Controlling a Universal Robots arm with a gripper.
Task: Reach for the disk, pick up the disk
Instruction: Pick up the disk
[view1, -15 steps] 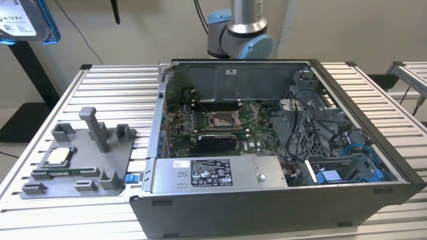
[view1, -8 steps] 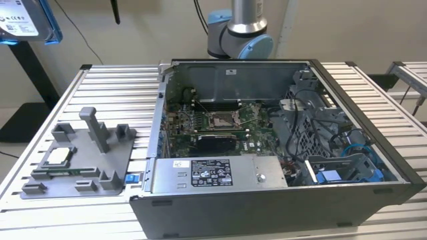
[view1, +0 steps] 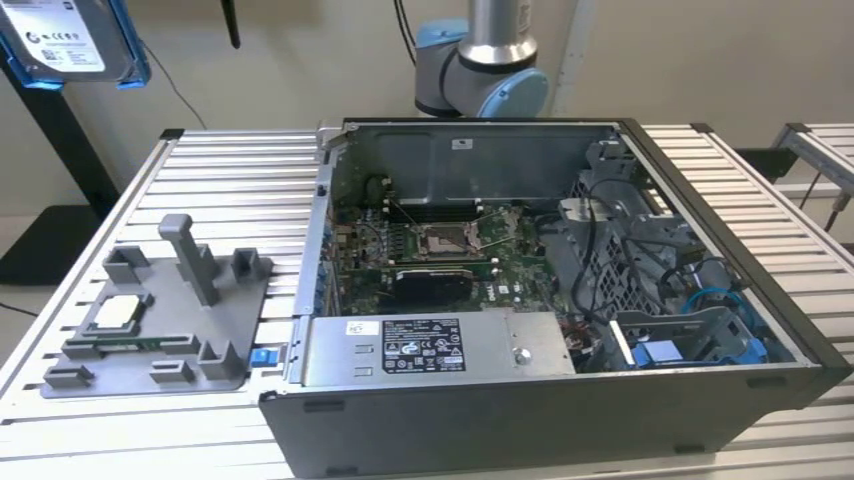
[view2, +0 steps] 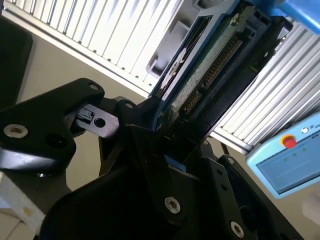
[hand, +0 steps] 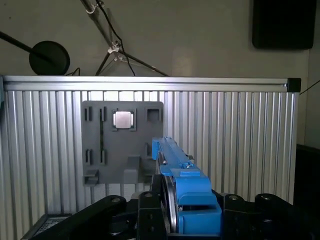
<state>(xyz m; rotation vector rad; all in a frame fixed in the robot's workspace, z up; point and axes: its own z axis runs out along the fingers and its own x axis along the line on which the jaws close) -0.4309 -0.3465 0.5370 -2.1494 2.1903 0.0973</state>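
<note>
The disk (view1: 67, 40), a silver hard drive with a white label and blue rails, hangs high above the table's corner at the exterior view's far left. In both wrist views I see it edge-on. Its connector edge and blue rail (view2: 210, 65) run out from between the black jaws of my gripper (view2: 165, 127), which is shut on it. In the first wrist view the disk's blue rail (hand: 175, 165) rises out of the gripper (hand: 175, 212), well above the slatted table.
An open computer case (view1: 694, 330) takes up the table's middle and the exterior view's right. A grey fixture plate (view1: 174, 340) with upright posts and a small silver chip (view1: 114, 312) lies on the slatted table (view1: 227, 180). The arm's base (view1: 481, 75) stands behind the case.
</note>
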